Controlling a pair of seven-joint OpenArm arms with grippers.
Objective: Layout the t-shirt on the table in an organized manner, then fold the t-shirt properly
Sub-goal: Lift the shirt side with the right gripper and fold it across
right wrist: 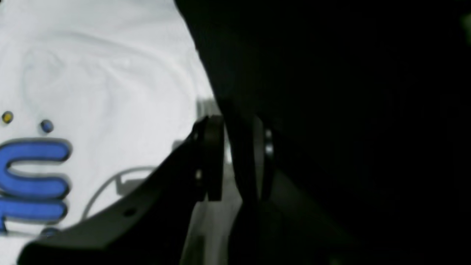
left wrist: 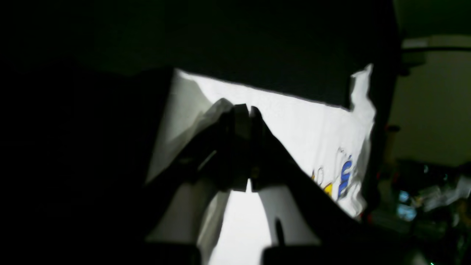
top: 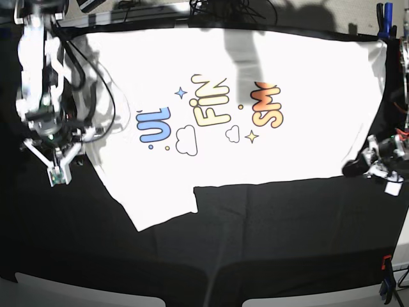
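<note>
T-shirt (top: 268, 147) flat on table (top: 268, 236) (left jaws pinched on its edge)

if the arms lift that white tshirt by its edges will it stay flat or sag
Likely sag: the t-shirt is thin cloth, already rippled at its edge. It probably drags rather than slides on the wrinkled black table. Looks light; the left gripper pinches a fold.

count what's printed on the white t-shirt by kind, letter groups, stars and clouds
cartoon letter groups: 3 (blue, yellow, orange)
four-pointed stars: 2 (one blue, one yellow)
outlined white clouds: 2
total: 7, all on the white short-sleeved t-shirt
</note>
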